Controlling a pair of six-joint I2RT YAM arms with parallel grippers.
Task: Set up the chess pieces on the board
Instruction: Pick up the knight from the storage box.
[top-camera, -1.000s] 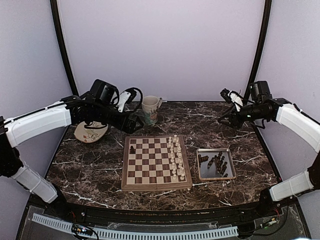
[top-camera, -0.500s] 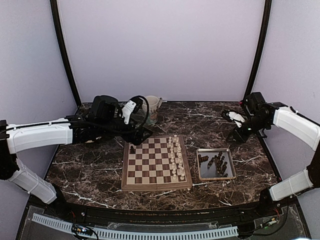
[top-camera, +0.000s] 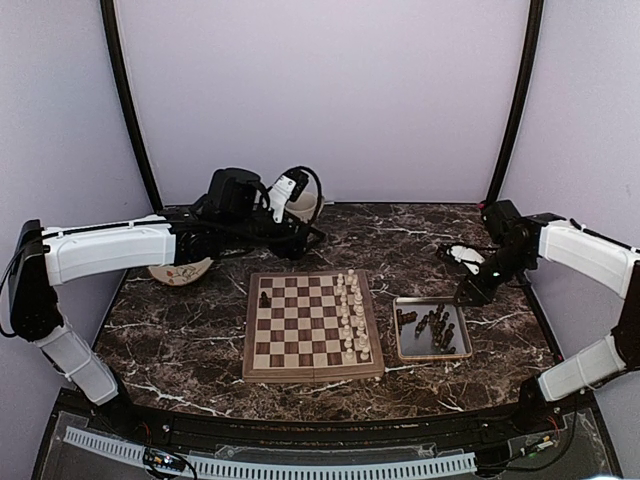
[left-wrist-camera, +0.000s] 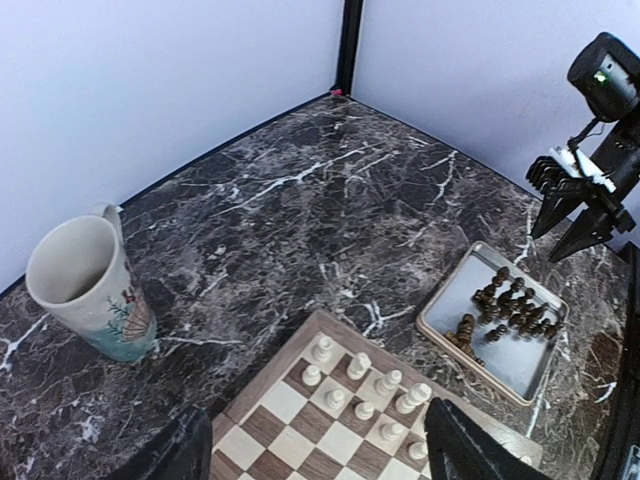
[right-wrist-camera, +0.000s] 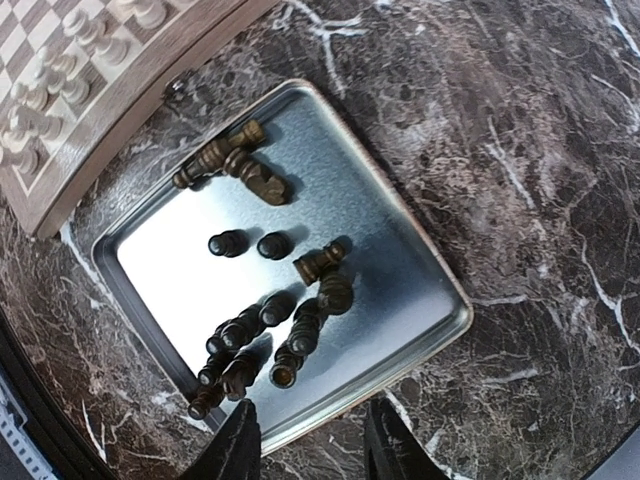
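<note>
the board (top-camera: 300, 345) lay at the middle of the bench (top-camera: 180, 330). 1 dark chess piece (top-camera: 264, 299) stood in the board's left column, near its far corner. cream-white pieces (top-camera: 350, 315) filled the 2 columns at the board's right side. the other dark chess pieces (right-wrist-camera: 270, 315) lay and stood jumbled in a metal tray (right-wrist-camera: 390, 270) just right of the board, apart from it. a mug (left-wrist-camera: 85, 290) stood beyond the middle of the board's far edge. the left tool (left-wrist-camera: 315, 430) hung near the board's far edge, its fingers (left-wrist-camera: 465, 450) wide apart with nothing between them. the right tool (right-wrist-camera: 310, 420) hung to the right of the board, over the tray's rim, its fingers (right-wrist-camera: 235, 450) at a narrower gap, gripping nothing.
</note>
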